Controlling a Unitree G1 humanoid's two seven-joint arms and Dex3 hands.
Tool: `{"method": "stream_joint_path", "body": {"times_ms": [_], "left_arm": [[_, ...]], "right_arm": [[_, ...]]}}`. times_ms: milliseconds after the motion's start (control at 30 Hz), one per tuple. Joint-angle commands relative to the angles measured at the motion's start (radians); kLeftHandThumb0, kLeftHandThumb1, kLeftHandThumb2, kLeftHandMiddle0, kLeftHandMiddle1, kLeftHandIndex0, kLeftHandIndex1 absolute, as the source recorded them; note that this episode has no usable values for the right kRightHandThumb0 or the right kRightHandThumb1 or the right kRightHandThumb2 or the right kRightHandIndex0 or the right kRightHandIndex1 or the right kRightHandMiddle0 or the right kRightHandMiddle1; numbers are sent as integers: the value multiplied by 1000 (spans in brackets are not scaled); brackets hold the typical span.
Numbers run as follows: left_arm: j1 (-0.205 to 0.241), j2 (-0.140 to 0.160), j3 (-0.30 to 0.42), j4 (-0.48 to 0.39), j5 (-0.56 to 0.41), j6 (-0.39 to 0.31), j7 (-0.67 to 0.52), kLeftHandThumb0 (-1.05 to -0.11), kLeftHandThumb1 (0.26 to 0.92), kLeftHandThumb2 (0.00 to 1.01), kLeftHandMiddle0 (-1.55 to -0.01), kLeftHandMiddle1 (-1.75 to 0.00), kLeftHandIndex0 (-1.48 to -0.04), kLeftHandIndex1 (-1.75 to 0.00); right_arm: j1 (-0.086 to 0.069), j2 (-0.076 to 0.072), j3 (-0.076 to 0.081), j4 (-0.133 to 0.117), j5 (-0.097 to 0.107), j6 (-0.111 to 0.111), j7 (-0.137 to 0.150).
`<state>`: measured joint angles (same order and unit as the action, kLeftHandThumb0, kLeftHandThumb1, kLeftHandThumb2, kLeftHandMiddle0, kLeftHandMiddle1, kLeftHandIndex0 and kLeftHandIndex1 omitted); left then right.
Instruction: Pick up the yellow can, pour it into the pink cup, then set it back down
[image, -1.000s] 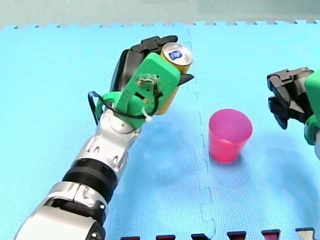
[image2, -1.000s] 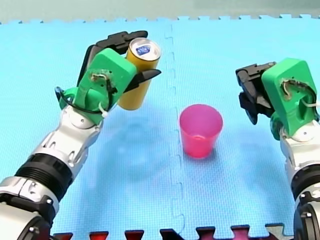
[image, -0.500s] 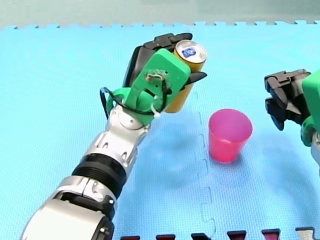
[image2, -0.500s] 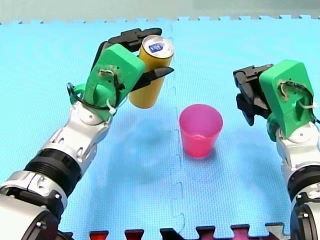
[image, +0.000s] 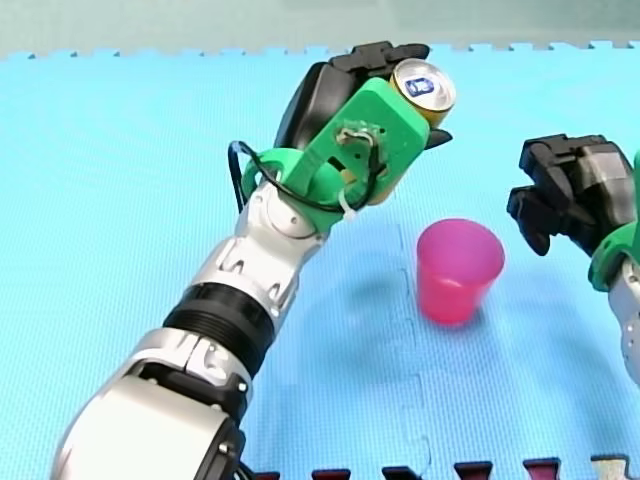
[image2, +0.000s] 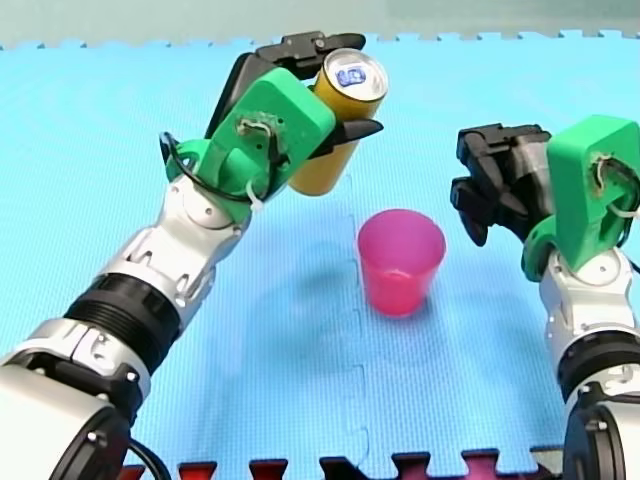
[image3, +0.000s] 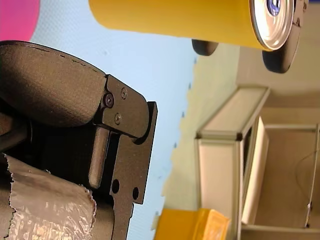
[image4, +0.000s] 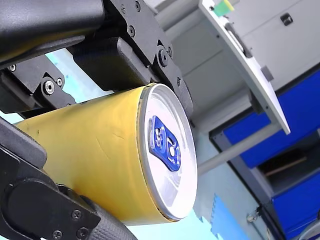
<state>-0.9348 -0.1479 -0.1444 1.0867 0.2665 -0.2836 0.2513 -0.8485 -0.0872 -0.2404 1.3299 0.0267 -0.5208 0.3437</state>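
Two containers are here: a yellow can (image2: 322, 172) and a pink cup (image2: 400, 262). The left robot hand (image2: 275, 125) is clamped around the can, holding it in the air above the blue foam mat (image2: 300, 390), tilted so its silver lid leans toward the cup's side. The lid's blue tab (image4: 167, 147) lies flat; what the can holds cannot be told. The cup stands upright on the mat, lower and to the right of the can, its mouth showing only pink inside. The right robot hand (image2: 500, 185) hovers near the cup's far side, holding nothing.
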Motion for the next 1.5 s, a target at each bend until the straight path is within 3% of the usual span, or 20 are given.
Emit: {"method": "stream_joint_path", "body": {"times_ms": [0, 167, 333, 367, 400, 433, 467, 533, 567, 733, 800, 867, 900, 933, 1000, 1067, 1167, 1233, 1300, 1467], "left_arm": [[-17, 1, -13, -6, 13, 1, 8, -372, 837, 8, -1323, -1, -1178, 0], [-21, -1, -36, -6, 34, 4, 3, -346, 882, 19, -1293, 0, -1136, 0], [-12, -18, -56, -9, 43, -27, -4, -223, 920, 183, -1203, 0, -1014, 0], [-10, -20, -61, -6, 47, -34, 0, -206, 921, 206, -1192, 0, -1001, 0], [-8, -22, -66, -3, 53, -39, 6, -330, 844, 124, -1171, 0, -1063, -18], [-8, -22, -73, 3, 61, -43, 10, -374, 823, 86, -1164, 0, -1086, -21], [-7, -19, -80, 9, 69, -45, 12, -397, 814, 65, -1159, 0, -1099, -22], [2, 3, -110, 19, 105, -56, 21, -415, 811, 40, -1159, -1, -1116, -22], [8, 17, -132, 23, 133, -66, 34, -416, 812, 35, -1168, -6, -1121, -22], [25, 79, -294, 33, 345, -75, 155, -440, 827, 20, -1246, -39, -1157, -25], [19, 107, -365, 23, 435, -64, 184, -461, 841, 20, -1328, -80, -1190, -35], [11, 126, -416, 19, 504, -54, 219, -462, 867, 5, -1034, -945, -1224, -23], [8, 131, -432, 18, 529, -49, 237, -449, 870, 2, -913, -1242, -1229, -20], [6, 133, -445, 19, 548, -46, 254, -435, 874, 2, -806, -1504, -1237, -21], [2, 137, -465, 21, 581, -45, 286, -416, 888, 6, -726, -1695, -1251, -30], [-1, 141, -481, 25, 603, -51, 304, -410, 894, 8, -710, -1733, -1234, -22], [-4, 143, -499, 37, 623, -63, 325, -406, 896, 6, -664, -1745, -1196, -4], [-6, 142, -515, 48, 636, -70, 347, -404, 889, 2, -637, -1676, -1150, -1], [-8, 143, -530, 58, 646, -75, 369, -403, 881, 0, -636, -1643, -1135, 0], [-13, 149, -561, 71, 664, -81, 412, -400, 855, 0, -642, -1623, -1136, -3]], "right_arm": [[-6, 0, -3, -2, 3, 5, 0], [-6, 1, -4, -2, 3, 6, 0], [-6, 1, -4, -2, 2, 5, 0], [-53, 20, -59, 4, 63, 131, -76], [-88, 35, -100, 8, 109, 226, -132], [-98, 28, -105, 10, 115, 269, -134], [-96, 16, -93, 11, 103, 280, -124], [-73, -6, -53, 6, 60, 248, -90], [-66, -9, -42, 2, 49, 236, -87], [-37, -4, -17, -17, 26, 155, -70], [-19, 5, -7, -23, 13, 87, -86], [-3, 17, 12, -25, -15, 20, -143], [2, 22, 21, -25, -29, 0, -173], [4, 25, 30, -23, -43, -10, -206], [3, 29, 49, -17, -73, -12, -268], [5, 28, 69, -14, -103, -27, -314], [16, 25, 107, -11, -160, -78, -391], [21, 23, 127, -7, -190, -96, -430], [21, 19, 134, 0, -204, -100, -443], [20, -5, 136, 10, -205, -109, -388]]}}
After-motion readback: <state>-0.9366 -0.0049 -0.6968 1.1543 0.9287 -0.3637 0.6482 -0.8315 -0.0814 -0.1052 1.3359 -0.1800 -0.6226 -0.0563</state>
